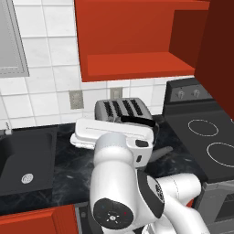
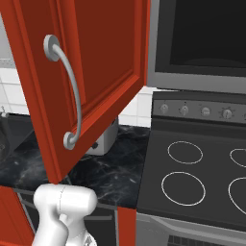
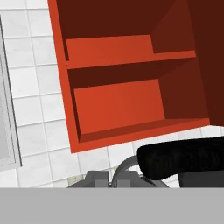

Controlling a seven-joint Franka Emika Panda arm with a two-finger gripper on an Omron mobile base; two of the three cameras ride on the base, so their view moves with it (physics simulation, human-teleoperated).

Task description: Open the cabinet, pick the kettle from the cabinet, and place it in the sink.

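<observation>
The red cabinet (image 1: 137,45) hangs open, and both shelves (image 3: 122,100) are bare. Its door (image 2: 96,72), with a silver bar handle (image 2: 72,91), swings out to the right. The kettle (image 1: 137,120) is low over the counter in front of the toaster; only its black-topped handle (image 3: 183,162) and a sliver of dark body show. My gripper (image 1: 130,130) sits right against that handle and looks shut on it, though the white hand covers the fingers. The black sink (image 1: 27,160) lies well to the left of the hand.
A silver toaster (image 1: 119,109) stands against the tiled wall just behind the hand. The black stove (image 1: 205,132) fills the counter to the right, below a microwave (image 2: 202,38). The open door overhangs the counter's right part.
</observation>
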